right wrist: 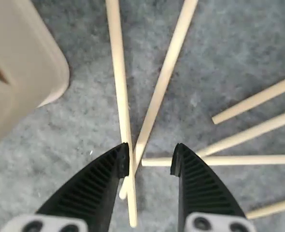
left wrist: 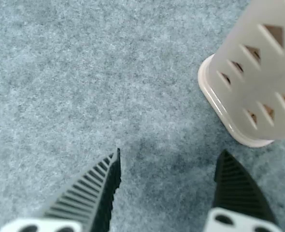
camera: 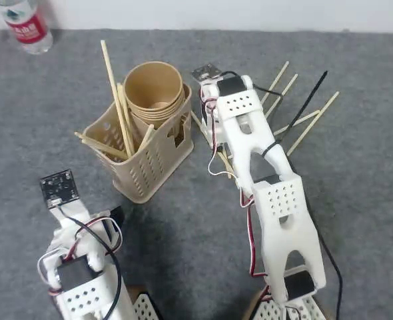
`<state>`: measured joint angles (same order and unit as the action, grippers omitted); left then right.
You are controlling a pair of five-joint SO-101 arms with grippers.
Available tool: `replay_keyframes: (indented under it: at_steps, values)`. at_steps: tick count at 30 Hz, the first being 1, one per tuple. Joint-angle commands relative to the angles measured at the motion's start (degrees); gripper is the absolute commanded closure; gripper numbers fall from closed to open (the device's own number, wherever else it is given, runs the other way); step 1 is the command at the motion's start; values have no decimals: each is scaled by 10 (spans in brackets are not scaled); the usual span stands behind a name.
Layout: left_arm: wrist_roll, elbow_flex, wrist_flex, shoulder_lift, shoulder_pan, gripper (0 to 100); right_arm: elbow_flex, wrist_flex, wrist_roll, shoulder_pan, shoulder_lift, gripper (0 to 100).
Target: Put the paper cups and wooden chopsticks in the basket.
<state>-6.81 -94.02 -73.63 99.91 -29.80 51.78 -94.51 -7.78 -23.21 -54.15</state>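
Two crossed chopsticks lie right at your right gripper, and that crossing is what the next move turns on. The fingers are spread apart and hold nothing. They sit low over the bench, one on each side of the cross. The cross is not centred in the gap: it lies against the inner face of the finger on the side of the basket, while the other finger stands clear. Both sticks run lengthwise away from the fingertips, fanning apart as they go. A squeeze would therefore come across their long axes, which I judge the right way to take them. Shift a little toward the basket first, or you may pinch only one stick.

In the high view, these and the other loose chopsticks lie at centre right of the frame, right of the basket and partly under the right arm. That makes this arm plainly the nearer one. The paper cups already sit nested in the basket, upper centre, with several chopsticks standing beside them.

Your left gripper, lower left in the high view, has its fingers wide apart and empty over bare bench, just beside the basket's foot.
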Motion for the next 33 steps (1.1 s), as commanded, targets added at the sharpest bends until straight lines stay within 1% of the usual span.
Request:
replay_keyframes:
  at_steps: [1, 10, 13, 16, 18, 26, 29, 33]
  values:
    - [-5, 2, 1, 44, 10, 702, 23, 7, -6, -2, -3, 851]
    - [-5, 2, 1, 44, 10, 702, 23, 7, -6, -4, -29, 855]
    - [-5, 2, 1, 44, 10, 702, 23, 13, -10, 2, -30, 916]
    - [-5, 2, 1, 44, 10, 702, 23, 16, -9, 25, -31, 996]
    - [-5, 2, 1, 44, 10, 702, 23, 20, -9, 42, -29, 981]
    - [-5, 2, 1, 44, 10, 702, 29, 40, -12, 105, -25, 992]
    - [-5, 2, 1, 44, 10, 702, 82, 8, -12, 124, -13, 992]
    - [-5, 2, 1, 44, 10, 702, 215, -73, -12, 128, 31, 992]
